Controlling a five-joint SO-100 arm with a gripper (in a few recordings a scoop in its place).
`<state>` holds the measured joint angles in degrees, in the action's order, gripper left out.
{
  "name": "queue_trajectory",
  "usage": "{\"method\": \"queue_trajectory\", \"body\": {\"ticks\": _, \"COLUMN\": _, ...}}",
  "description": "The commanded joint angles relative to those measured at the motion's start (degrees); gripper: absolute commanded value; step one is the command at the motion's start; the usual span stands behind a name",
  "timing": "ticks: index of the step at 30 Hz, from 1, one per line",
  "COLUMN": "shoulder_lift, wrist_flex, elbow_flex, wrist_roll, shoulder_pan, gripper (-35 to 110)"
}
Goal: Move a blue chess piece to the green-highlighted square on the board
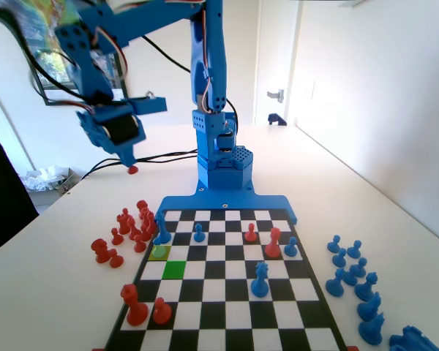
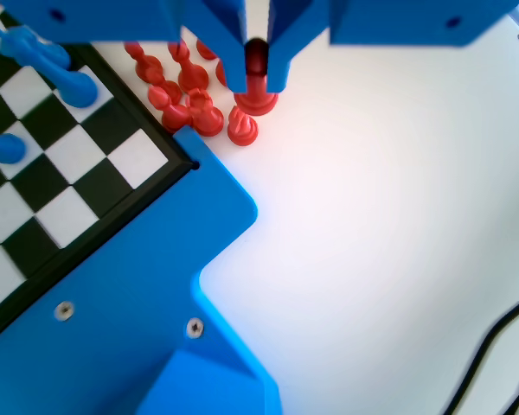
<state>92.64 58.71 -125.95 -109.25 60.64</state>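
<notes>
The blue chess piece (image 1: 198, 232) nearest the goal, as I judged it, was a small pawn standing upright on the board (image 1: 227, 322), in the second rank from the arm's end and left of the middle in the fixed view. Nothing touched it. The green-highlighted square (image 1: 174, 269) lay two ranks nearer the camera and one file to the left. It was bare, so a piece could be set straight down on it. Diagonally against it, one rank farther back, was a yellow-tinted square (image 1: 159, 251), and a taller slender blue piece (image 1: 162, 228) stood just behind that. I could not tell which pawn was meant, as another blue pawn (image 1: 291, 247) stood over on the right side.

The gripper (image 1: 129, 157) was nowhere near any of them. It hung low, off the board's left edge in the fixed view, clamped on a red pawn (image 1: 132, 170) that poked out below its tips. In the wrist view the jaws pinched that pawn by its head, with the base (image 2: 256, 102) showing beneath. Directly under it on the bare table (image 2: 398, 225) stood a huddle of red pieces (image 2: 190, 95). To my eye that explained the pose: a red piece was being carried out to the discard pile beside the board. The blue pawn's own move had not begun.
</notes>
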Motion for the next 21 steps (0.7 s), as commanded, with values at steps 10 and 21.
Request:
{"method": "queue_trajectory", "body": {"ticks": 10, "shoulder_lift": -2.46, "wrist_flex": -16.96, "elbow_flex": -6.59, "wrist_roll": -0.97, "shoulder_pan": 2.81, "gripper": 1}}
{"method": "queue_trajectory", "body": {"ticks": 21, "shoulder_lift": -5.54, "wrist_flex": -22.94, "elbow_flex": -9.49, "wrist_roll": -2.64, "shoulder_pan": 4.04, "gripper": 1}}
